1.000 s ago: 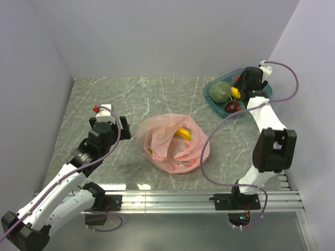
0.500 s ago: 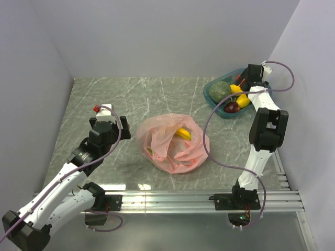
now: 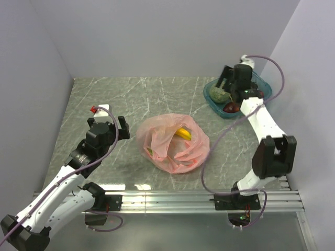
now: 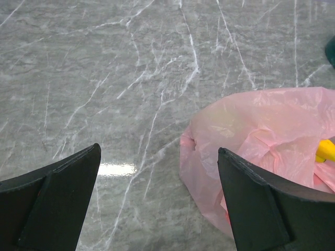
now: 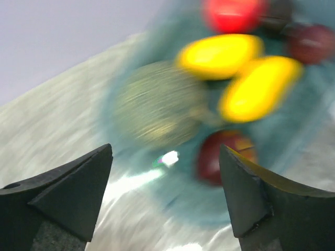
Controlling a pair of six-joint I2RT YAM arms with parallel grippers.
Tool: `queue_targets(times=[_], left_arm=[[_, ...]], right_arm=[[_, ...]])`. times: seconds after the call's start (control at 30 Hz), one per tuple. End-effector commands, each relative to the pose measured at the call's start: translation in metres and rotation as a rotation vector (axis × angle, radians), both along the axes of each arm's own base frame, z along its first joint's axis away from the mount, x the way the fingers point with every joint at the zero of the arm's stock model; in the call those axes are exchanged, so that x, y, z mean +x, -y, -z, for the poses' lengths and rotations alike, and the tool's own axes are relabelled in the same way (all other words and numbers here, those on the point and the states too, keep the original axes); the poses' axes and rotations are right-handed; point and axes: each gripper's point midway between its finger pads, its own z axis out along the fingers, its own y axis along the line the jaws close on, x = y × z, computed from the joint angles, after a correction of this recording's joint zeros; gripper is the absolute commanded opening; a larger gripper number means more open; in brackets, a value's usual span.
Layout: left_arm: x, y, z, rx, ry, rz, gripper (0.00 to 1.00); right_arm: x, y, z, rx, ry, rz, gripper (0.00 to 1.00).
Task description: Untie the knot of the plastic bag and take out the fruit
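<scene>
The pink plastic bag [image 3: 172, 145] lies crumpled at the table's middle with its mouth gaping upward; I cannot make out a knot. A yellow fruit [image 3: 183, 133] and a bit of lime green [image 3: 149, 151] show inside it. My left gripper [image 3: 124, 128] is open and empty just left of the bag. The left wrist view shows the bag [image 4: 261, 141] and the yellow fruit [image 4: 325, 150] ahead of the right finger [image 4: 272, 209]. My right gripper [image 3: 226, 83] is open and empty above the teal tray [image 3: 261, 91]. The right wrist view [image 5: 165, 193] is motion-blurred.
In the tray lie a dull-green melon [image 5: 157, 104], two yellow fruits [image 5: 220, 49], a red apple [image 5: 225, 157] and a bright red thing [image 5: 233, 13]. Grey walls close the table at left, back and right. The arm bases' rail [image 3: 172, 198] runs along the near edge.
My right arm has swung from the tray's far right corner to the left, so the gripper hangs over the tray's middle. The left arm has barely shifted. The bag is unchanged.
</scene>
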Motion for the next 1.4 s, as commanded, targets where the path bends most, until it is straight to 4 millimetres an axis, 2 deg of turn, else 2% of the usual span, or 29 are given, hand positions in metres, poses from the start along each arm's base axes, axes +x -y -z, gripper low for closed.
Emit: queue_targets(times=[0.0,0.03,0.07,0.1,0.13,0.17,0.2,0.27,0.3,0.4,0.5,0.53,0.6,0.7,0.93,0.97,1.13,1.37], left_arm=[[-0.001,0.002,-0.007,-0.028,0.024,0.014,0.99],[-0.002,0.002,-0.008,-0.031,0.025,0.015,0.99],[-0.002,0.003,-0.007,-0.033,0.025,0.018,0.99],[-0.002,0.002,-0.009,-0.035,0.029,0.015,0.99],[-0.002,0.002,-0.009,-0.035,0.029,0.015,0.99],[-0.002,0.001,-0.009,-0.036,0.03,0.014,0.99],[-0.002,0.001,-0.008,-0.033,0.029,0.009,0.99],[-0.002,0.0,-0.009,-0.035,0.033,0.008,0.99],[-0.002,0.001,-0.009,-0.032,0.032,0.008,0.99],[-0.001,0.001,-0.007,-0.032,0.025,0.01,0.99],[0.0,0.002,-0.005,-0.028,0.019,0.01,0.99],[0.0,0.002,-0.004,-0.026,0.014,0.009,0.99],[0.0,0.002,-0.004,-0.026,0.014,0.009,0.99],[0.001,0.002,-0.002,-0.022,0.008,0.01,0.99],[0.001,0.002,0.001,-0.016,0.001,0.009,0.99],[0.001,0.002,0.002,-0.015,-0.001,0.009,0.99],[0.001,0.004,0.0,-0.016,0.002,0.021,0.99],[0.002,0.007,0.003,-0.01,-0.009,0.037,0.99]], right_arm=[[-0.031,-0.075,-0.056,-0.044,0.123,-0.273,0.86],[-0.043,-0.089,-0.05,-0.053,0.091,-0.327,0.83],[-0.057,-0.117,-0.052,-0.074,0.087,-0.42,0.82],[-0.071,-0.13,-0.057,-0.086,0.091,-0.465,0.81],[-0.084,-0.139,-0.051,-0.118,0.061,-0.517,0.81],[-0.101,-0.168,-0.05,-0.132,0.054,-0.609,0.8],[-0.115,-0.179,-0.054,-0.144,0.06,-0.659,0.8],[-0.142,-0.2,-0.036,-0.196,0.008,-0.778,0.8],[-0.164,-0.222,-0.026,-0.2,-0.011,-0.875,0.79],[-0.204,-0.246,0.005,-0.239,-0.086,-1.031,0.77],[-0.223,-0.257,0.032,-0.253,-0.133,-1.121,0.75],[-0.231,-0.259,0.047,-0.258,-0.169,-1.145,0.73],[-0.234,-0.259,0.069,-0.281,-0.234,-1.159,0.7],[-0.231,-0.257,0.092,-0.327,-0.296,-1.154,0.66],[-0.183,-0.248,0.119,-0.472,-0.301,-0.998,0.64],[-0.173,-0.238,0.127,-0.52,-0.321,-0.938,0.64],[-0.148,-0.239,0.122,-0.555,-0.275,-0.869,0.68],[-0.136,-0.237,0.113,-0.566,-0.219,-0.832,0.74]])
